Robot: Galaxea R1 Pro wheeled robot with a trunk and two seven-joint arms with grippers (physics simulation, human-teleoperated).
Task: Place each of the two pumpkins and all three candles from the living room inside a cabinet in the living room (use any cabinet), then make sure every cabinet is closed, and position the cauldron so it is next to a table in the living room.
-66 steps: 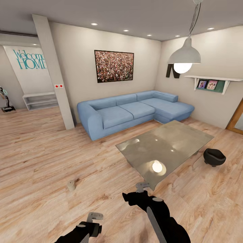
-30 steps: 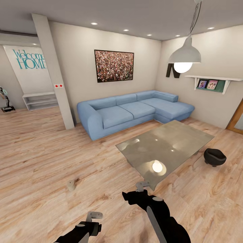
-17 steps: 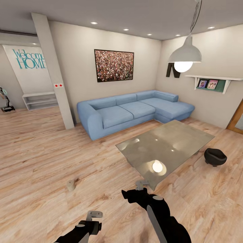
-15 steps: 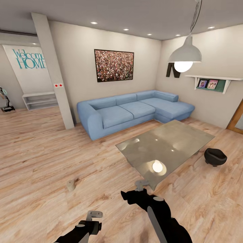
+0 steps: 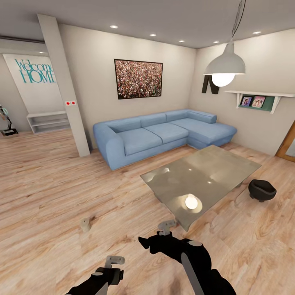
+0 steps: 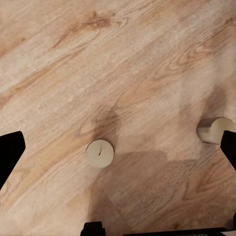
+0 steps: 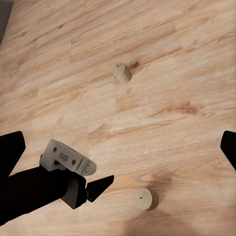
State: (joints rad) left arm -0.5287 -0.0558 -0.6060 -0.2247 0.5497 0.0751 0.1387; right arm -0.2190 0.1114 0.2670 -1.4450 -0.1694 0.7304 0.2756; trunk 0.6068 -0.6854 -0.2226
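Observation:
Three pale candles are on the wooden floor. One stands upright [image 6: 100, 153] [image 7: 143, 198] under my left gripper [image 6: 120, 147], which hangs open above it. The other candles stand upright too, a little further off. My left gripper [image 5: 111, 268] [image 7: 73, 172] is low at the front. My right gripper [image 5: 153, 241] [image 7: 118, 147] is open and empty, beside the left one, near the glass table's [image 5: 213, 168] front corner. The black cauldron [image 5: 261, 189] sits on the floor by the table's right side. Pumpkins and cabinet are out of view.
A blue corner sofa [image 5: 159, 135] stands against the back wall behind the table. A white pillar [image 5: 65, 86] rises at the left, with low white shelves [image 5: 47, 122] beyond it. A pendant lamp [image 5: 224, 65] hangs over the table.
My right gripper has swung left and slightly lower, towards the left gripper. The left arm, candles and cauldron have stayed put.

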